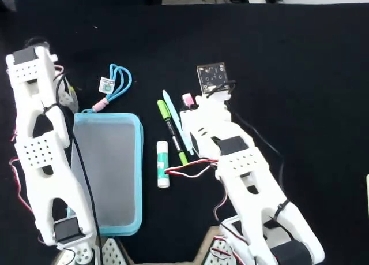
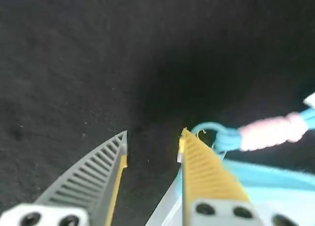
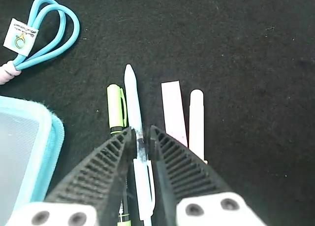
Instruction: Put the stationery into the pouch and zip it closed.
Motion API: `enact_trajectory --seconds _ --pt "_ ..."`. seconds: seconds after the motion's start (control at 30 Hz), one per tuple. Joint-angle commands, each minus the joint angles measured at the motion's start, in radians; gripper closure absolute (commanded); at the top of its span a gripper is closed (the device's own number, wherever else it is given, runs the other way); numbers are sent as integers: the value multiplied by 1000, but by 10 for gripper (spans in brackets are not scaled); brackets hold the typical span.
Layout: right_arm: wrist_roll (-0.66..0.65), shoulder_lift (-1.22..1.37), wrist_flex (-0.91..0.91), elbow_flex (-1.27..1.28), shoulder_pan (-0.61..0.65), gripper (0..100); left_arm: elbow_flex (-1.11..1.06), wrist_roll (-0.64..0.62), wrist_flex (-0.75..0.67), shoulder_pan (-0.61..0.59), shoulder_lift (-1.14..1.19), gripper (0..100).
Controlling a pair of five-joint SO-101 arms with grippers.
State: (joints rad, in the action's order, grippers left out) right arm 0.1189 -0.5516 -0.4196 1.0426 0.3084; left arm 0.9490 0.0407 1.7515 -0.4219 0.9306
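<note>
The light blue pouch (image 1: 109, 161) lies flat at the left, its strap (image 1: 118, 83) looped beyond it. A green pen (image 3: 116, 108), a pale blue pen (image 3: 133, 95), a pink eraser (image 3: 173, 110) and a white stick (image 3: 196, 120) lie side by side to the pouch's right. A glue stick (image 1: 163, 164) lies nearer the front. My right gripper (image 3: 141, 136) is above the pale blue pen, nearly shut but not holding it. My left gripper (image 2: 153, 136) is open with nothing between its fingers, just off the pouch's far left corner (image 2: 256, 174), near the pink strap bead (image 2: 270, 132).
Black cloth covers the table. A small dark circuit board (image 1: 212, 76) is mounted on the end of the right arm. Red and white cables run along both arms. Open cloth stretches across the far and right side of the table.
</note>
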Motion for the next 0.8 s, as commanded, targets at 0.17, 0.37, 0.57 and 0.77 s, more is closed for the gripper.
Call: enact_trajectory --seconds 0.17,0.37,0.57,0.77 --pt "3 -5 15 -13 -15 942 -320 43 11 81 -370 826" --pt "3 -5 15 -13 -15 942 -326 37 -38 124 -437 826" --pt "3 -5 15 -13 -15 942 -275 37 -94 120 -316 826" --pt "3 -5 15 -13 -15 942 -120 41 -20 131 -199 826"
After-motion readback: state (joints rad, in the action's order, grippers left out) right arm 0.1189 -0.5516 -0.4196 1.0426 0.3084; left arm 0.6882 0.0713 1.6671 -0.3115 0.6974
